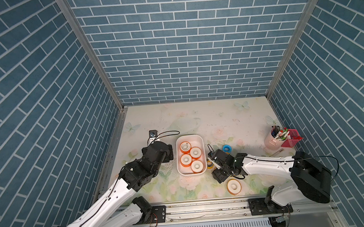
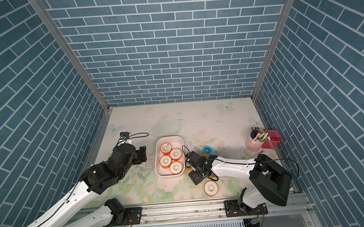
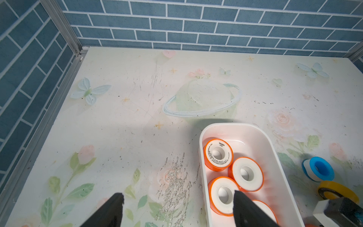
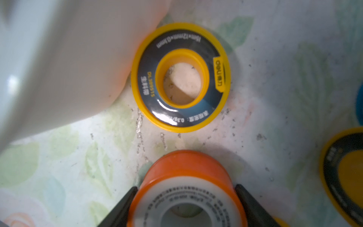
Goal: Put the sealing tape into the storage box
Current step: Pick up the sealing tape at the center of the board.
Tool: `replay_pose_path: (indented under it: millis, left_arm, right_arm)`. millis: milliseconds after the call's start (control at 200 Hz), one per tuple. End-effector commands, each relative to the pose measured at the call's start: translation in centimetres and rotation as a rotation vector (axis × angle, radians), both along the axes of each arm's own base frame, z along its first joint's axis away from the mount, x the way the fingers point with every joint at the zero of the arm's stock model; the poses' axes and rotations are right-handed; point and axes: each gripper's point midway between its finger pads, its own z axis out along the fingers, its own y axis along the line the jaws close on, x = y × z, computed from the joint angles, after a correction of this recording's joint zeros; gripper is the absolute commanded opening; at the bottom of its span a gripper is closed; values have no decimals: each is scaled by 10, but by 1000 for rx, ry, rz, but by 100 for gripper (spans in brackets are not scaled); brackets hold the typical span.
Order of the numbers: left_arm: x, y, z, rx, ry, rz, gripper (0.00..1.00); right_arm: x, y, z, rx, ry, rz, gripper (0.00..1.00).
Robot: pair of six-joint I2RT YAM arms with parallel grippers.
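Right wrist view: right gripper (image 4: pixel 185 189), fingers pressed to both sides of an orange roll (image 4: pixel 184 171), near the box (image 4: pixel 59 59). Yellow-black roll (image 4: pixel 180 76) lies flat just beside the box corner. Both top views: four boxed rolls (image 1: pixel 185 147), orange, inside the box. Blue roll (image 1: pixel 225 148) and spare orange roll (image 1: pixel 234 186) lie on the table (image 1: pixel 199 117) outside it. Left gripper (image 3: pixel 178 196): jaws wide, empty, beside the box.

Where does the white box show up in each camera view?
Both top views: box low in the picture, near centre.
Left wrist: box with orange rolls inside.
Right wrist: only its blurred white wall.
Shared landmark: the yellow-black roll beside the box.
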Motion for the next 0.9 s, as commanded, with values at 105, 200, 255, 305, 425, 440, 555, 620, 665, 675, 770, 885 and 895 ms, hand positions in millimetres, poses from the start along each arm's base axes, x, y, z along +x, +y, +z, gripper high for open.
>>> replay_pose_path:
  millis: [105, 200, 255, 305, 425, 440, 555, 620, 665, 675, 770, 885, 895]
  left_arm:
    - [1, 2, -2, 9, 0, 2, 90]
    - [1, 2, -2, 10, -1, 2, 90]
    - [1, 2, -2, 10, -1, 4, 90]
    - [1, 2, -3, 9, 0, 1, 90]
    - [1, 2, -2, 8, -2, 2, 90]
    - [1, 2, -2, 7, -1, 2, 90]
    - [1, 1, -2, 5, -2, -1, 90]
    - [1, 2, -2, 4, -2, 2, 90]
    - [1, 2, -2, 4, -2, 3, 90]
    - [1, 2, -2, 4, -3, 3, 90]
    - [1, 3, -1, 3, -5, 5, 90]
    - [1, 3, -1, 1, -6, 4, 90]
    - [1, 3, -1, 1, -6, 4, 90]
  right_arm:
    - [2, 0, 20, 45, -37, -29, 65]
    - [5, 5, 34, 88, -60, -31, 64]
    - [7, 9, 46, 115, -75, -29, 63]
    - [11, 11, 56, 126, -95, -30, 63]
    - [23, 23, 86, 154, -146, -17, 61]
    - [25, 26, 91, 162, -154, -14, 61]
    - [41, 50, 116, 213, -191, 9, 61]
    - [52, 65, 124, 229, -201, 16, 61]
    - [60, 76, 126, 237, -200, 27, 61]
    - [61, 79, 126, 238, -200, 28, 61]
    - [77, 106, 126, 254, -189, 49, 61]
    - [97, 135, 121, 259, -173, 59, 61]
    - [98, 139, 122, 263, -173, 62, 61]
